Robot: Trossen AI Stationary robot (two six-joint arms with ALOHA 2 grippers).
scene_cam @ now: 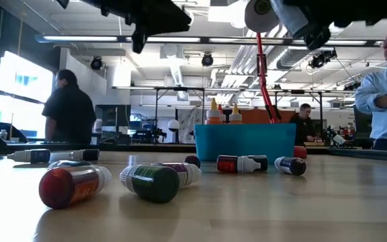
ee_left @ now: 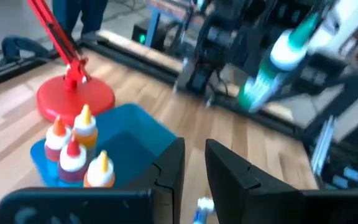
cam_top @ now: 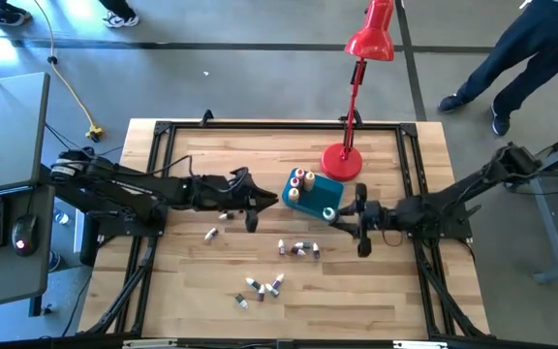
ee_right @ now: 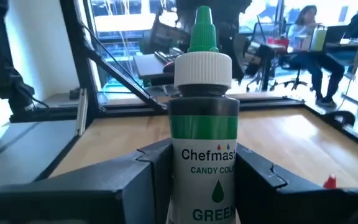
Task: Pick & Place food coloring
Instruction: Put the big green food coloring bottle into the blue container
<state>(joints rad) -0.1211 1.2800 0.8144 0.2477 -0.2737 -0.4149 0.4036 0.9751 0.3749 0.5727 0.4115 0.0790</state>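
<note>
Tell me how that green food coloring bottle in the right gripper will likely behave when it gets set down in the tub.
The green bottle is tall and narrow with a pointed cap, so it will probably tip unless released upright. The right gripper holds it by its smooth labelled body, which may slip. If it falls, it will likely roll, like the bottles lying on the table outside the teal tub.

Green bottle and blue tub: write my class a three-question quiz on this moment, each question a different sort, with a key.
1. True or false: the right tool grips the green bottle.
2. How many bottles stand in the blue tub? A) two B) four C) six
3. Fill in: the left tool holds ____.

Key: 1 true; 2 B; 3 nothing. Its fingers are nearly together and empty, beside the tub.
</note>
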